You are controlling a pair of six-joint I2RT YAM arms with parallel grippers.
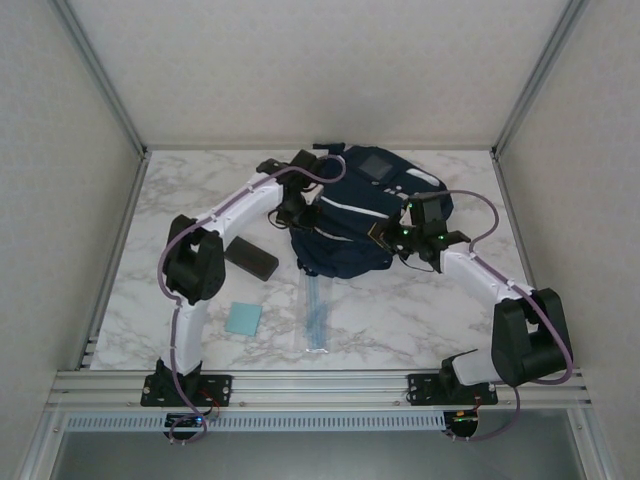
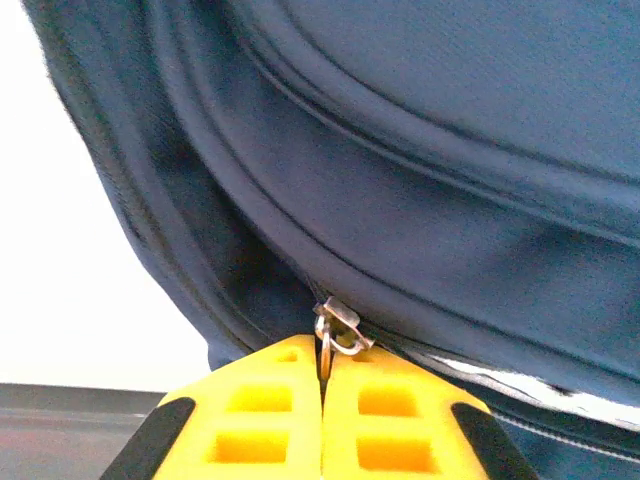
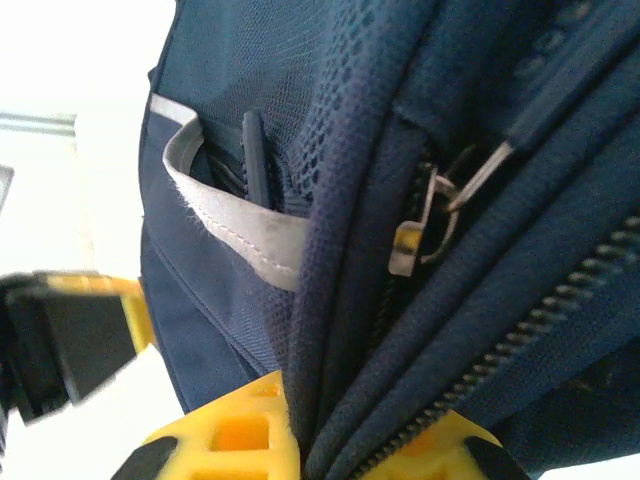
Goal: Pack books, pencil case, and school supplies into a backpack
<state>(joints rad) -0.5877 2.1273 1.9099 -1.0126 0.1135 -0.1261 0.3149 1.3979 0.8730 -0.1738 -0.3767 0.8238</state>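
White marble-pattern counter (image 1: 400,310), grey veining, matte. Enclosed on three sides by off-white textured panels: back wall (image 1: 320,70), left wall (image 1: 50,200), right wall (image 1: 590,200). Aluminium frame posts (image 1: 100,75) run up the back corners. Slotted aluminium rail (image 1: 320,385) along the near counter edge. Light even and bright, soft shadows.

Backpack (image 1: 345,252) blocks the middle; table (image 1: 420,312) front-right seems free.
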